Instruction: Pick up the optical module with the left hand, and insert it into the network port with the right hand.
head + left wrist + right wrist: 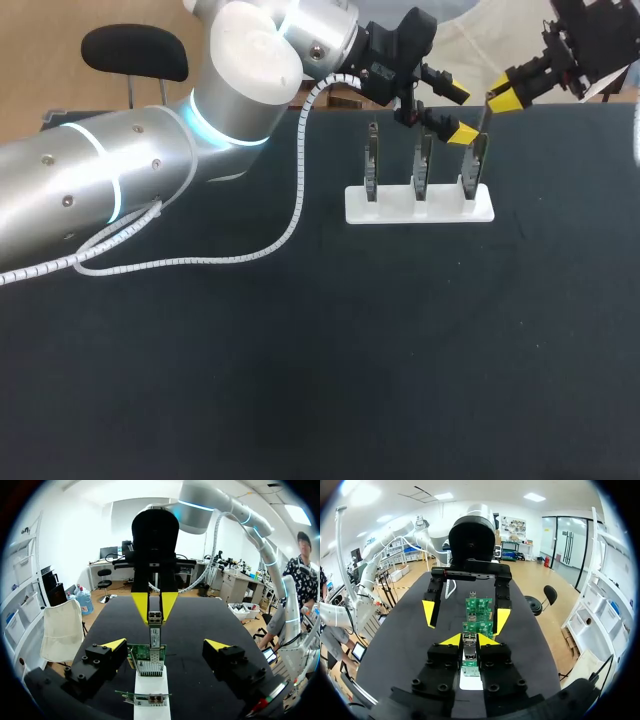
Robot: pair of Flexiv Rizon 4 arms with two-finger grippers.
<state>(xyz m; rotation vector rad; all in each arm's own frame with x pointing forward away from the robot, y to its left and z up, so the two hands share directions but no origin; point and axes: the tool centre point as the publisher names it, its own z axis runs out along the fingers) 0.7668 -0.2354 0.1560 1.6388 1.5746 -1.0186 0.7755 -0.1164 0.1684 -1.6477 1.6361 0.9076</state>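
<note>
Right fingers (452,640) clamp optical module (470,647) | white holder (420,208): three cards (423,165) upright

Silver optical module (155,632) upright, just above metal network port (150,666)

Three upright cards (422,165) close together on one stand (355,207), narrow gaps between, left tool (458,113) flanking the end card (478,162)

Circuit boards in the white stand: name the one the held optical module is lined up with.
The board at the head view's right end: the right gripper holds the optical module just above it; the other two stand to its left.
</note>
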